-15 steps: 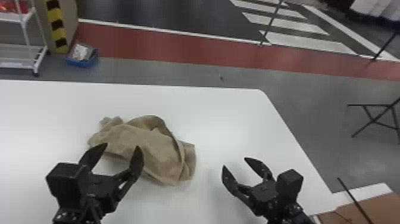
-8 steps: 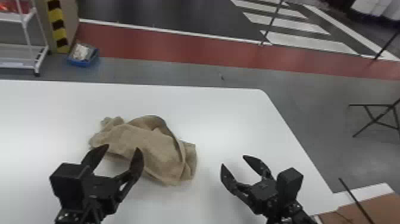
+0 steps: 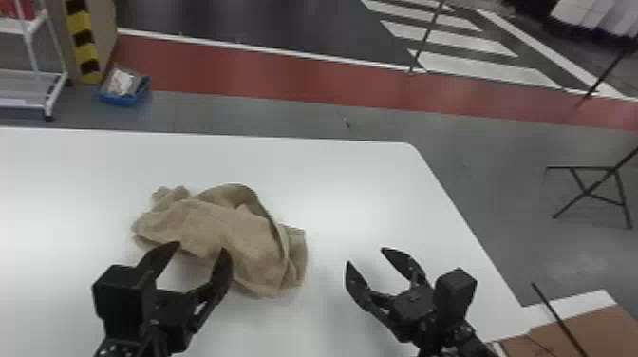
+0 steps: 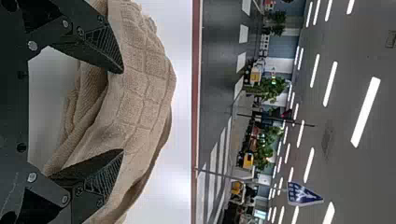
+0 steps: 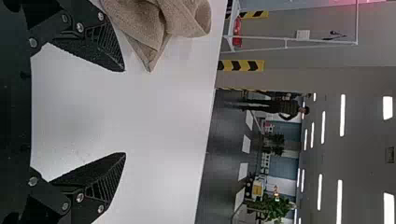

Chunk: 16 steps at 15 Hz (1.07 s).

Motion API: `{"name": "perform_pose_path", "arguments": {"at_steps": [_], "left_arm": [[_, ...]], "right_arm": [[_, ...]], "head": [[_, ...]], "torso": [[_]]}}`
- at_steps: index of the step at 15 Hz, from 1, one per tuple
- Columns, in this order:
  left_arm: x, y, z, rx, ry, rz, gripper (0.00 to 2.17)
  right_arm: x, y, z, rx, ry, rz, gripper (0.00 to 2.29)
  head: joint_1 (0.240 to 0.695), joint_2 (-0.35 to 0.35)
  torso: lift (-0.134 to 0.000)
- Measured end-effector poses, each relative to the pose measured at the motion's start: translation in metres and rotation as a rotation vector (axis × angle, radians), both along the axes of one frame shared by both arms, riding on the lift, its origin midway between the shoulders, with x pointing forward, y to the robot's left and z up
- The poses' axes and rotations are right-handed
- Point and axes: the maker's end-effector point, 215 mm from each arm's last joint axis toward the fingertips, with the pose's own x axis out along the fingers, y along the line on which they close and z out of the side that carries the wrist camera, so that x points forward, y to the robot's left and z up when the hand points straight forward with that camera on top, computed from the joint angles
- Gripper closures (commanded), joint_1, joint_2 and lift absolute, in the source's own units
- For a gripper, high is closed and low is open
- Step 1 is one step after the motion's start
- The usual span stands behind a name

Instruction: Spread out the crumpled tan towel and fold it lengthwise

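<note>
Compared with a moment ago, the left gripper (image 3: 202,246) is drawing slightly back and rightward, while the tan towel (image 3: 223,232) is still lying crumpled on the white surface (image 3: 332,185). Its fingers are standing wide apart, holding nothing and partly hiding the towel's near edge. The right gripper (image 3: 365,255) is hovering beside the towel, also wide open and empty. Beyond the surface, a blue box (image 3: 122,97) is sitting near a white rack (image 3: 56,95)

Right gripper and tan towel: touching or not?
Apart. In the head view, a strip of white tabletop shows between the right gripper, fingers open, and the tan towel.
</note>
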Motion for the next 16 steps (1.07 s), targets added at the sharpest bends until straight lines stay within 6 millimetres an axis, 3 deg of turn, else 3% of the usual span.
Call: {"name": "perform_pose_path", "arguments": {"at_steps": [1, 3, 8, 12, 16], "left_arm": [[0.0, 0.0, -0.001, 0.006, 0.003, -0.002, 0.47], [-0.001, 0.001, -0.003, 0.013, 0.009, 0.002, 0.48], [-0.002, 0.001, 0.005, 0.022, -0.012, 0.025, 1.45], [-0.003, 0.007, 0.026, 0.008, -0.045, 0.044, 1.45], [-0.002, 0.049, 0.086, -0.027, -0.128, 0.113, 1.45]], "right_arm": [[0.0, 0.0, 0.001, 0.0, -0.004, 0.001, 0.28], [0.0, 0.001, 0.003, 0.001, -0.01, 0.001, 0.28], [-0.001, 0.0, 0.003, 0.001, -0.013, -0.001, 0.28], [0.0, 0.002, 0.008, 0.007, -0.032, -0.002, 0.28], [0.002, 0.004, 0.02, 0.017, -0.074, -0.002, 0.28]], "head": [[0.695, -0.337], [0.695, -0.336], [0.695, -0.339], [0.695, -0.33], [0.695, -0.279]], "torso": [[-0.124], [-0.124], [-0.124], [-0.124], [-0.124]]}}
